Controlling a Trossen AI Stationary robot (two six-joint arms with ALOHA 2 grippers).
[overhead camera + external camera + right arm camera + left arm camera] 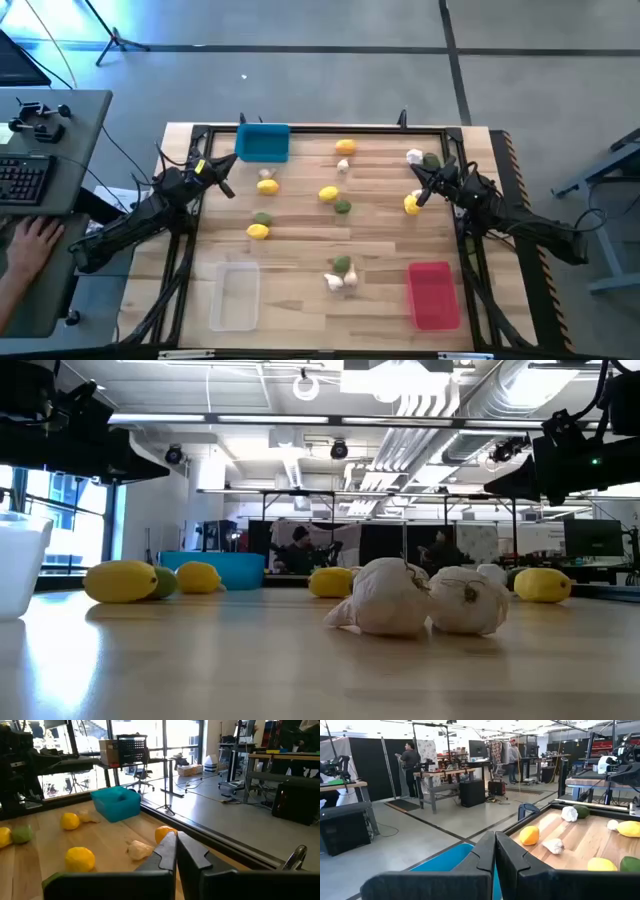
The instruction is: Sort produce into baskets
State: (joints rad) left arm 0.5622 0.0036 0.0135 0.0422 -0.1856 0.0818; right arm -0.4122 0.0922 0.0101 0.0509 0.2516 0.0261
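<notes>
High view, looking straight down: a wooden table holds three small baskets and scattered produce. The blue basket sits at the far edge toward the left, the clear basket at the near left, and the red basket at the near right — all three look empty.

The left gripper hovers at the table's left side, just beside the blue basket, its jaws closed on nothing. The right gripper hovers at the right side, jaws also closed and empty, close to a yellow lemon and near a garlic bulb and green fruit at the far right.

Loose across the middle lie more yellow lemons, dull green fruits and whitish garlic bulbs. Toward the near edge, two garlic bulbs rest touching each other beside a green fruit — in the low view they fill the foreground.

At the far left, a person's hand rests on a grey desk near a keyboard.
</notes>
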